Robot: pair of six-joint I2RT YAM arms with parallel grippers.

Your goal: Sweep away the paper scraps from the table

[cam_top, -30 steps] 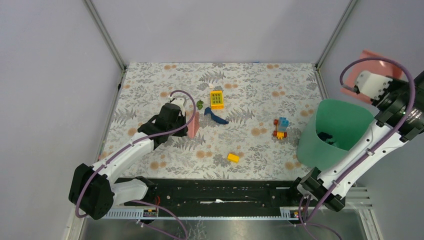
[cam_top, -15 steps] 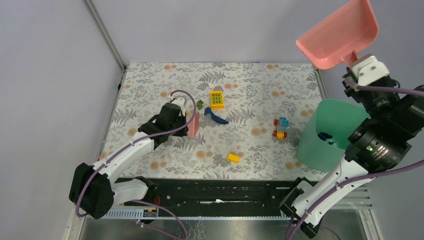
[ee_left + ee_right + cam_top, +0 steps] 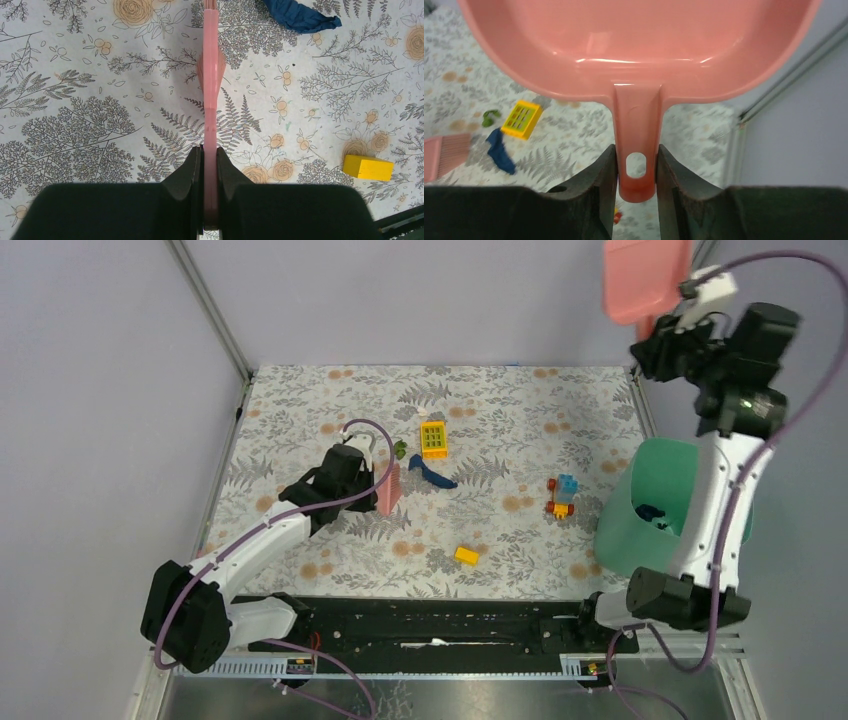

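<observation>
The blue scrap lies on the table just right of the brush, its long axis slanting far-left to near-right. The left gripper pinches the brush edgewise; the right gripper clamps the handle of the dustpan, high up.

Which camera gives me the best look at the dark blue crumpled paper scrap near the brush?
Top external: the dark blue crumpled paper scrap shows whole, lying just right of the pink comb-like brush. Left wrist shows it larger and sharp, but the frame's top edge crops it. Right wrist shows it small and blurred.
</observation>
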